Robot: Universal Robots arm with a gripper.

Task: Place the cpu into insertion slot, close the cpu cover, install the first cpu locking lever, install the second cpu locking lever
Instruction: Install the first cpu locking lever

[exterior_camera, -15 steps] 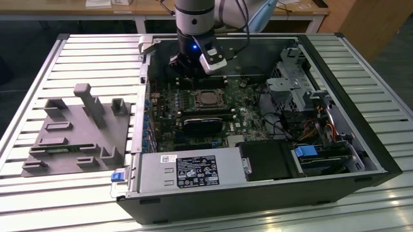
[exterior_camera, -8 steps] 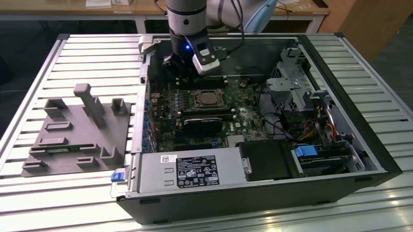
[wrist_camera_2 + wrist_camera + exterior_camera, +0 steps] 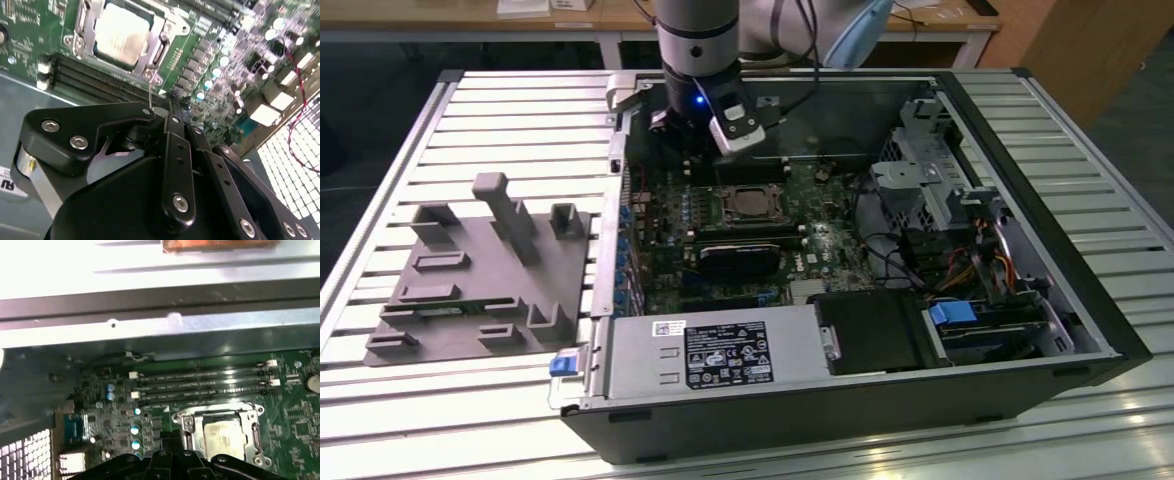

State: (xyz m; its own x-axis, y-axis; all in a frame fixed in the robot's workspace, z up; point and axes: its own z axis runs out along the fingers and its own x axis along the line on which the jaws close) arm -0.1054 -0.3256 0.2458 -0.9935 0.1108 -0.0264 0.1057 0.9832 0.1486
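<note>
The cpu (image 3: 750,204) lies flat in the insertion slot (image 3: 720,207) on the motherboard, its silvery-beige top showing in both wrist views (image 3: 121,32) (image 3: 222,435). The cpu cover (image 3: 156,50) (image 3: 186,424) lies down around the chip as a metal frame. A thin wire locking lever (image 3: 150,90) stands up from the socket's corner, right beside my fingertips. My gripper (image 3: 178,99) (image 3: 167,444) hovers just off the socket's edge, over the memory slots, and looks shut, with the lever next to it rather than between the pads. In the exterior view the gripper (image 3: 678,140) hangs behind the socket, inside the case.
Long black memory slots (image 3: 200,385) (image 3: 100,75) run beside the socket. A black heatsink block (image 3: 736,255), the power supply (image 3: 707,355) and a drive cage (image 3: 947,190) crowd the open case. A grey fixture (image 3: 480,270) sits on the slatted table at the exterior view's left.
</note>
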